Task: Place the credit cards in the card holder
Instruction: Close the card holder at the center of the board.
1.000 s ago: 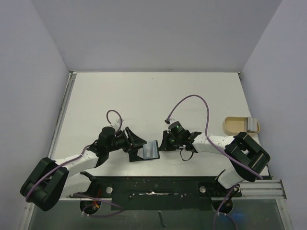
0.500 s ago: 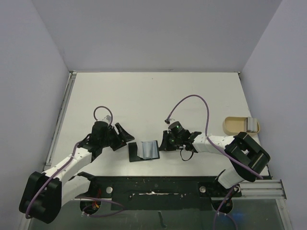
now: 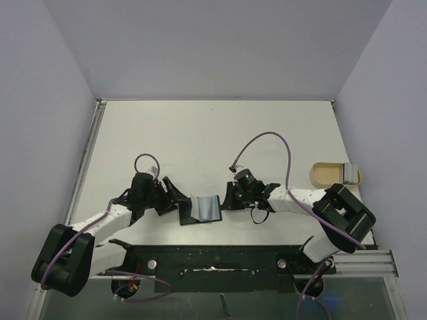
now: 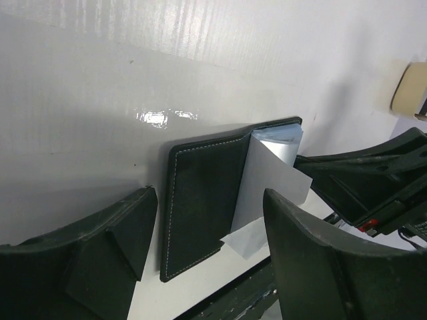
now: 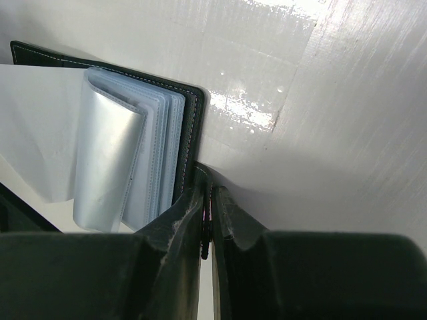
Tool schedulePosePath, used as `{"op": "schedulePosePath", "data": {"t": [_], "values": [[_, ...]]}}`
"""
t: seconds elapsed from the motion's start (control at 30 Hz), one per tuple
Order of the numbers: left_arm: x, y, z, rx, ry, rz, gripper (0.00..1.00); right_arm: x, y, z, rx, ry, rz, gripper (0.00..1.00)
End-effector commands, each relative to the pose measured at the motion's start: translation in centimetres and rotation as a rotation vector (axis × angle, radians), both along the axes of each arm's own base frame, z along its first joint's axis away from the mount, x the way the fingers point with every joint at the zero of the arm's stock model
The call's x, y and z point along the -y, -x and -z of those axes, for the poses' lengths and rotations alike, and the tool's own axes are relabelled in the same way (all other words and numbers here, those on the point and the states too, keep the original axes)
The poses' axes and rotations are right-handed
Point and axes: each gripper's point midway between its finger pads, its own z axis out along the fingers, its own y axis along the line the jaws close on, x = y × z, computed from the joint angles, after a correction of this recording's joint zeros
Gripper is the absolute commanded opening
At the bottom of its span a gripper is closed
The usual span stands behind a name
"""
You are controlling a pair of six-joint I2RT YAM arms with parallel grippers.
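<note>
The black card holder (image 3: 190, 211) lies open near the table's front edge, its pale grey-blue sleeves (image 3: 210, 207) fanned up in the middle. My left gripper (image 3: 180, 199) is open just left of it, one finger on each side of the black cover (image 4: 200, 200) without touching it. My right gripper (image 3: 227, 200) is shut on the card holder's right edge (image 5: 193, 143); no card shows inside the sleeves. A grey credit card (image 3: 351, 174) rests at the right end of the tan tray.
The tan tray (image 3: 327, 175) sits at the table's right edge, also seen far off in the left wrist view (image 4: 408, 87). A black rail (image 3: 213, 257) runs along the front edge just below the card holder. Purple cables loop above both wrists.
My left gripper let go of the holder's left cover, opened wide and drew back left, then came back close. The cover now lies flat. The right gripper has kept its grip.
</note>
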Motion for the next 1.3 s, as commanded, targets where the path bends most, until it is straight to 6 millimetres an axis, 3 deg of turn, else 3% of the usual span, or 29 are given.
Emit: {"op": "schedulePosePath", "data": {"t": [0.0, 0.57, 0.97, 1.27], "values": [[1.1, -0.3, -0.6, 0.034, 0.086, 0.016, 0.64, -1.3, -1.0, -1.5, 0.046, -0.04, -0.015, 0.05], [4.1, -0.2, -8.1, 0.17, 0.372, 0.054, 0.64, -1.4, -0.9, -1.3, 0.042, -0.041, -0.018, 0.05], [8.2, 0.1, -9.7, 0.221, 0.433, 0.157, 0.62, -1.5, -1.0, -1.5, 0.045, -0.046, -0.014, 0.07], [10.3, 0.0, -8.3, 0.216, 0.42, 0.217, 0.54, -1.5, -1.2, -1.9, 0.058, -0.046, -0.012, 0.12]]}}
